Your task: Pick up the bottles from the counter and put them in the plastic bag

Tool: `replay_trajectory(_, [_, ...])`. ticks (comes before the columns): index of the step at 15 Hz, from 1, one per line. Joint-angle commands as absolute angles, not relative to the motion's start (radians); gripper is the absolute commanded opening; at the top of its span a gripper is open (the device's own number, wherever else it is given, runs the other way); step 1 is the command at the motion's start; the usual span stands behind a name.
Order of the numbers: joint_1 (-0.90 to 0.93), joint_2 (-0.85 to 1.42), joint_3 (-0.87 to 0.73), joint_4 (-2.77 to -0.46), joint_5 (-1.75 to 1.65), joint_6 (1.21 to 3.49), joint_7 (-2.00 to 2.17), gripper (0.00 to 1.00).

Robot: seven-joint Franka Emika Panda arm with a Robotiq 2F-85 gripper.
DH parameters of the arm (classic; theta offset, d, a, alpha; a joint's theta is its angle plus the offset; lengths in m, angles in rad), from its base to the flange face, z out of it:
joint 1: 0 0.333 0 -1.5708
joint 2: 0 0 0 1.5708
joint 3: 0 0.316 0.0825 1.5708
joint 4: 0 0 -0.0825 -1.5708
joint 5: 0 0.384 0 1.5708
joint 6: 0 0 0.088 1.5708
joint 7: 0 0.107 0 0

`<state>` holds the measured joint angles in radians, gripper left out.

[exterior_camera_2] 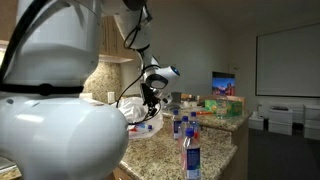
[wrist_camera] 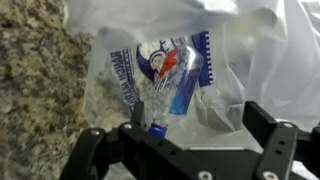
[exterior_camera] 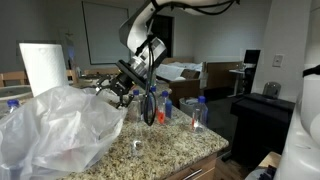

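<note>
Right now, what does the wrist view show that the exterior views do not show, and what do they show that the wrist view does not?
Only the wrist view: the print on the plastic bag around a bottle lying inside it, beneath the open gripper.
Only an exterior view: standing bottles with blue caps on the counter, a paper towel roll, and the arm.
Shared: the plastic bag, the granite counter and the gripper.
</note>
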<state>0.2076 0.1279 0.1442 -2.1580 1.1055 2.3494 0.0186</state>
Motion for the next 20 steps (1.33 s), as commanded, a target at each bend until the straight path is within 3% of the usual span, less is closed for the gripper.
replay_trajectory(1, [0.171, -0.002, 0.120, -2.204, 0.922, 2.303, 0.051, 1.00])
replay_trajectory(8, [0.144, -0.052, 0.115, -2.053, 0.402, 2.178, 0.066, 1.00])
replay_trajectory(20, [0.154, 0.085, 0.103, -2.140, -0.064, 2.535, 0.318, 1.00])
